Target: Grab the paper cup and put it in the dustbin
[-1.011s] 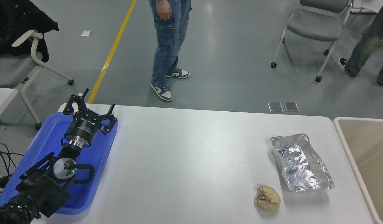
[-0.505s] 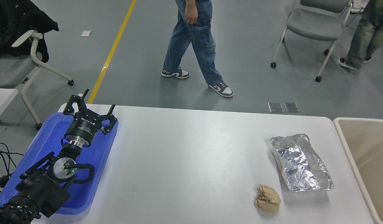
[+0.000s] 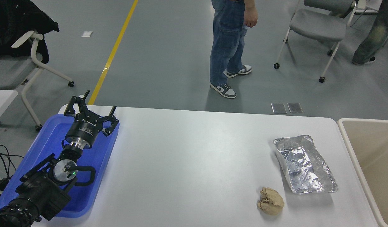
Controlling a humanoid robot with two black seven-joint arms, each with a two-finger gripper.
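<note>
The paper cup is out of view. The beige dustbin (image 3: 348, 142) with its pale rim stands at the table's right edge, partly cut off by the picture. My left gripper (image 3: 90, 106) is parked at the lower left over the blue tray (image 3: 49, 138), its fingers spread open and empty. My right arm and gripper are out of view.
A crinkled silver foil tray (image 3: 304, 165) lies at the right of the white table (image 3: 187, 164), with a crumpled brown paper ball (image 3: 271, 200) in front of it. A person (image 3: 228, 47) walks beyond the far edge. Chairs (image 3: 316, 28) stand on the floor behind.
The person beyond the table has walked to the right. Another person at the top right has moved further right. My left arm and the things on the table have not moved.
</note>
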